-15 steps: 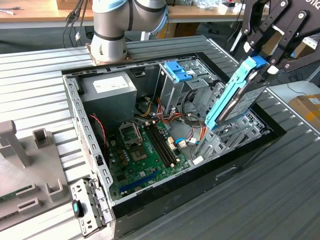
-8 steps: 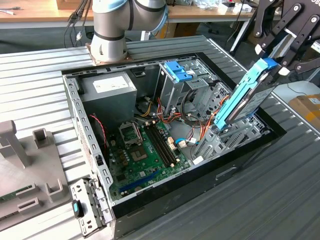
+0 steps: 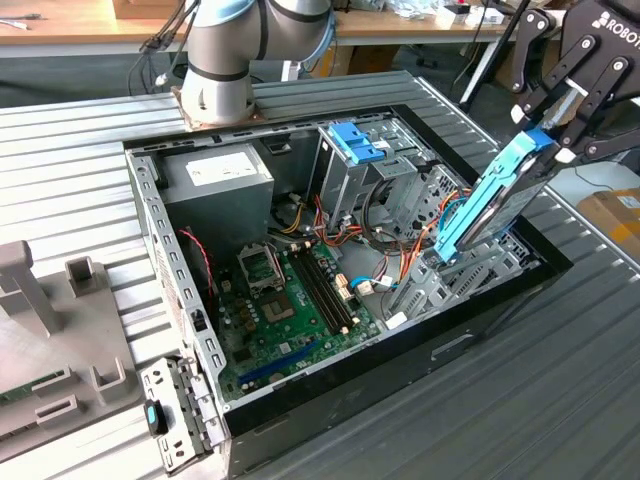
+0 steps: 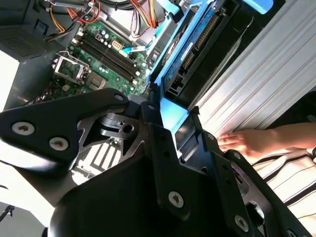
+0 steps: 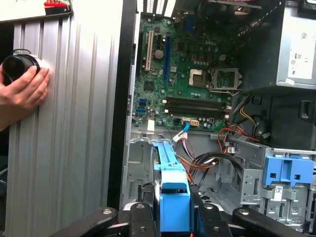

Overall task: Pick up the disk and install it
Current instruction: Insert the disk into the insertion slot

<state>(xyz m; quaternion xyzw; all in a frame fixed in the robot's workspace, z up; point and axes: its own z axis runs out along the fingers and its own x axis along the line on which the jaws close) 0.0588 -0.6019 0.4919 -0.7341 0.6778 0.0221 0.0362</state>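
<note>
Fingers [image 5: 200,213] clamped on the upper end of the disk [image 3: 488,205]; its far end sits at the drive bay [image 3: 455,278] mouth, straight out past the fingertips.
Best done, I'd say: carrier rails square to the slot, push along the long axis, mind the orange cables [image 3: 428,228] just beside the far end. Gripper [image 3: 548,138] pitched steeply down into the case [image 3: 400,370], wrist above its rim.

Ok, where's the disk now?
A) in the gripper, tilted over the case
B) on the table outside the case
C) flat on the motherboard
A: the gripper grips the disk by its upper end, and it slants down over the open case.
</note>
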